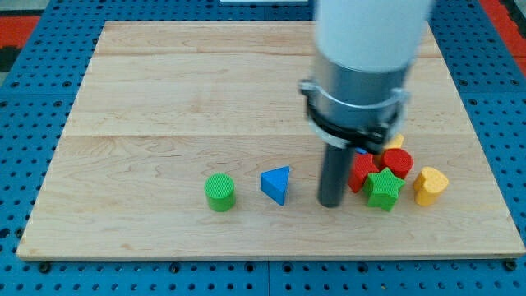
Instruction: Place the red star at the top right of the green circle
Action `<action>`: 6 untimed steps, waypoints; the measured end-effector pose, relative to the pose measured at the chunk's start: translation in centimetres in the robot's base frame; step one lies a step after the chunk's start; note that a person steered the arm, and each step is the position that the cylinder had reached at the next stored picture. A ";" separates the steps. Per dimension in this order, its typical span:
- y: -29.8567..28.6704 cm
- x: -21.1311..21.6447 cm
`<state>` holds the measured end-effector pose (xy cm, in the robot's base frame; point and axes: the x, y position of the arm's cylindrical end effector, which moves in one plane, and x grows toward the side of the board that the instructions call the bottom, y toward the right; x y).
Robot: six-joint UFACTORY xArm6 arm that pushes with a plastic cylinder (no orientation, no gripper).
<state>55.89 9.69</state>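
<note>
Nearest the camera sits the green circle [219, 191], a short ribbed cylinder standing alone toward the board's near edge, left of centre, with the blue triangle [277, 184] just to its right. Further right, my tip [331, 203] rests on the wooden board [164, 99], touching or almost touching the left side of a tight cluster of blocks: the red star [362, 172] directly to its right, a green star [384, 188] in front of that, a red cylinder [398, 162] behind and to the right, a yellow heart-shaped block [430, 184] at the far right, and slivers of a yellow piece [396, 141] and a blue one [360, 151] half hidden under the arm. There is no pincer to speak of (only a plain rod, so nothing opens, closes or clamps). The red star is well apart from the green circle, with the blue triangle between them. I judge it a light, rigid little block that should slide easily on smooth wood but will spin if pushed on one of its points; it cannot be held, only shoved. The push probably wants to come from its right side, into a notch between points, which means first getting around the cluster without dragging the green star along.
</note>
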 end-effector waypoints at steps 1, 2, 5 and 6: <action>3.1 3.4; 7.8 3.0; 8.3 -3.4; 8.2 -3.6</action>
<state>52.26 17.90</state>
